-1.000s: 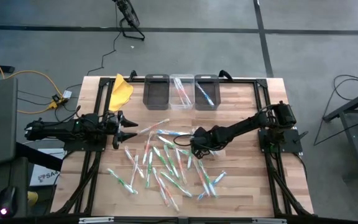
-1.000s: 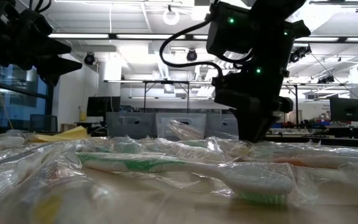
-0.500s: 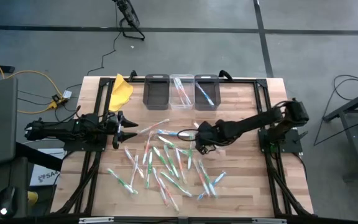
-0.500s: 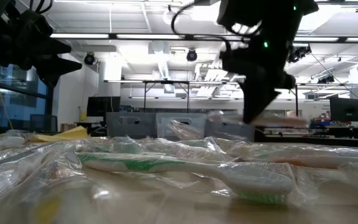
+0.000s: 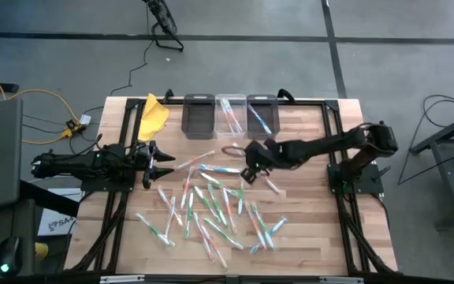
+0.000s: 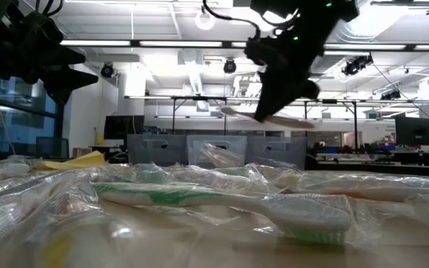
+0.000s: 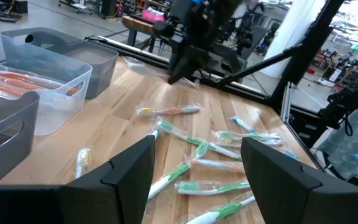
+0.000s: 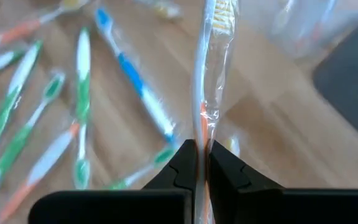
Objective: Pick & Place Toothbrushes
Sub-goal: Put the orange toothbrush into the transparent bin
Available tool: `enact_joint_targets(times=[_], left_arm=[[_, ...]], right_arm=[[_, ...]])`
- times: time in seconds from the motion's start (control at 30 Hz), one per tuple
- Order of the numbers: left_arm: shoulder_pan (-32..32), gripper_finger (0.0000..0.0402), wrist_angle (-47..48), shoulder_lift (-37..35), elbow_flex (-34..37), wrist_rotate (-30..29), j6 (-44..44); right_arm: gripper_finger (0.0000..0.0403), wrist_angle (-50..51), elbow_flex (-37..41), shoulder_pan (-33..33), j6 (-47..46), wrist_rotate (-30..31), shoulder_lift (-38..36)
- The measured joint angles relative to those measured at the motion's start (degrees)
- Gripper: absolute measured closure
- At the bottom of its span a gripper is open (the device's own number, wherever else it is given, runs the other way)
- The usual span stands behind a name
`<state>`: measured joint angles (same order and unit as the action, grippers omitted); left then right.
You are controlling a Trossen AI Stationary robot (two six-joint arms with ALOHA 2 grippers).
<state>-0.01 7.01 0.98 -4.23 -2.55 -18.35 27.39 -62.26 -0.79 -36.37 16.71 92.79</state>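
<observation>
Waiting at the table's left edge, the left gripper (image 5: 150, 162) stood with its fingers partly open and empty. To its right, the right gripper (image 5: 247, 173) was closed on an orange-and-white toothbrush (image 8: 209, 74), lifted above the scattered toothbrushes (image 5: 211, 205). Its long axis pointed forward from the fingers, toward the clear middle bin (image 5: 229, 116), nearer this arm.

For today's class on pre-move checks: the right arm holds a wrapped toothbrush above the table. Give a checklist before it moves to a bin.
1. Right gripper shut on orange toothbrush: ok.
2. Toothbrush lifted off the table: ok.
3. Clear bin already holds orange brushes; colour match: ok.
4. Left gripper waits at the table's left side, out of the path: ok.
5. Wrapper intact: cannot tell.
</observation>
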Motion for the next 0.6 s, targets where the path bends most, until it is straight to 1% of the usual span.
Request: enact_joint_targets(times=[0.1,0.3,0.43,0.6], left_arm=[[0.0,0.0169,0.0,0.0,0.0,0.0,0.0],[0.0,0.0169,0.0,0.0,0.0,0.0,0.0],[0.0,0.0169,0.0,0.0,0.0,0.0,-0.1],[0.0,0.0169,-0.1,0.0,0.0,-0.1,-1.5]], right_arm=[[0.0392,0.1,-2.4,3.7,3.2,-1.0,0.0],[0.0393,-1.9,-9.4,11.8,9.9,-5.4,0.5],[0.0393,-5.6,-12.6,17.5,12.6,-8.3,1.7],[0.0393,-5.7,-18.9,23.7,14.2,-12.2,8.1]])
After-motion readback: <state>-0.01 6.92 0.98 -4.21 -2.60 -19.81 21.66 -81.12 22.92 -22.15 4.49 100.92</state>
